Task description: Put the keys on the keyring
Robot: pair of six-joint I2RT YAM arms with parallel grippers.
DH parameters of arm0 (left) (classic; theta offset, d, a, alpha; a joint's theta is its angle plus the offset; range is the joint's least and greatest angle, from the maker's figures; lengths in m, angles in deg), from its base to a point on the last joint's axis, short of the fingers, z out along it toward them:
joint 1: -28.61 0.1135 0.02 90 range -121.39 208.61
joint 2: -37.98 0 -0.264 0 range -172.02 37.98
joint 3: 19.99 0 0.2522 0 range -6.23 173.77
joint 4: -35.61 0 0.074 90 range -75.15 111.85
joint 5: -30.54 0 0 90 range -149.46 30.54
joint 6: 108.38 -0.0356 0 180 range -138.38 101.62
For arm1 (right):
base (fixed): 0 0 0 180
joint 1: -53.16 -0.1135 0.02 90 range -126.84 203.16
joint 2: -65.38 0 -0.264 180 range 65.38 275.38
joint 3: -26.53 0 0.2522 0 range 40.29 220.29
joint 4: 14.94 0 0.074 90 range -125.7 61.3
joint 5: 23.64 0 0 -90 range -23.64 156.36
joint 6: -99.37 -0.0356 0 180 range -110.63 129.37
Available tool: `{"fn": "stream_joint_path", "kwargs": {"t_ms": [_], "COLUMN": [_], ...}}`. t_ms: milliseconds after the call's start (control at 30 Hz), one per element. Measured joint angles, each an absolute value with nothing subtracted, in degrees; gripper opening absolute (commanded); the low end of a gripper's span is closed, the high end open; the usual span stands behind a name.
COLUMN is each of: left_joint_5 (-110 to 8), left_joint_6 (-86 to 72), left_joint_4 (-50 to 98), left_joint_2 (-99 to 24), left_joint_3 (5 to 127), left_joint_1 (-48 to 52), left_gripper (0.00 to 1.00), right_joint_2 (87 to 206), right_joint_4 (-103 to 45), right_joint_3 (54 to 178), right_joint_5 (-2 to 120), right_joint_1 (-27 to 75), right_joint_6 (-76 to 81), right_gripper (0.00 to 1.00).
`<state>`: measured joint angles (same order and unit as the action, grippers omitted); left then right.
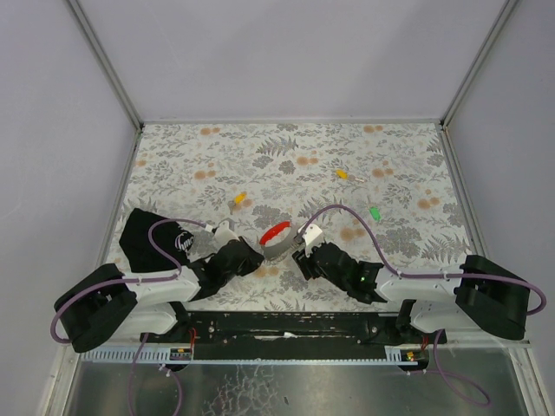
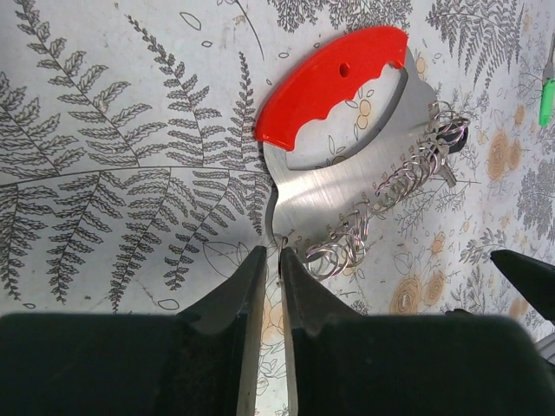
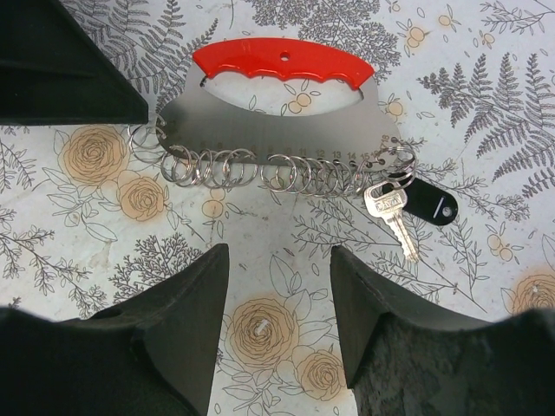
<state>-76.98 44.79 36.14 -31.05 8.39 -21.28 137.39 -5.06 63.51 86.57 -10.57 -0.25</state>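
Keyring [image 1: 276, 236], a curved red loop on a flat grey fan-shaped steel plate, sits near the front middle of the fern-patterned table [image 1: 217, 156]. The left end effector [image 2: 273, 260] is nearly shut at the plate's lower corner. The right end effector [image 3: 279, 260] is released, jaws apart just beside the ring-lined edge. A silver key with a black tag [image 3: 390, 208] hangs from an end ring. A yellow-headed key [image 1: 240, 198], an orange-headed key [image 1: 342, 173] and a green-headed key [image 1: 375, 212] lie loose farther back.

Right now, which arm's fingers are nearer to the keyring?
Left. The left fingers are nearly shut at a corner of the keyring; the right fingers stand open just short of it, not touching.
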Motion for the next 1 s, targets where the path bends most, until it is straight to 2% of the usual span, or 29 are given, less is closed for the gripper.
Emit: {"fn": "stream_joint_path", "kwargs": {"t_ms": [700, 900, 1000], "left_joint_5": [-74.8, -73.5, -72.9], "left_joint_6": [44.6, 44.6, 44.5], "left_joint_4": [39.5, 40.2, 40.2], "left_joint_2": [-33.1, -33.2, -32.9], "left_joint_3": [8.2, 8.2, 8.2], "left_joint_1": [-21.1, -21.1, -21.1], "left_gripper": [0.08, 0.00, 0.00], "right_joint_2": [137.8, 137.8, 137.8], "right_joint_4": [-5.3, -5.3, -5.3], "right_joint_3": [63.8, 63.8, 63.9], "right_joint_5": [86.1, 85.7, 85.6], "right_joint_1": [-10.6, -10.6, -10.6], "right_joint_6": [-0.2, -0.2, -0.2], "right_gripper": [0.57, 0.57, 0.57]}}
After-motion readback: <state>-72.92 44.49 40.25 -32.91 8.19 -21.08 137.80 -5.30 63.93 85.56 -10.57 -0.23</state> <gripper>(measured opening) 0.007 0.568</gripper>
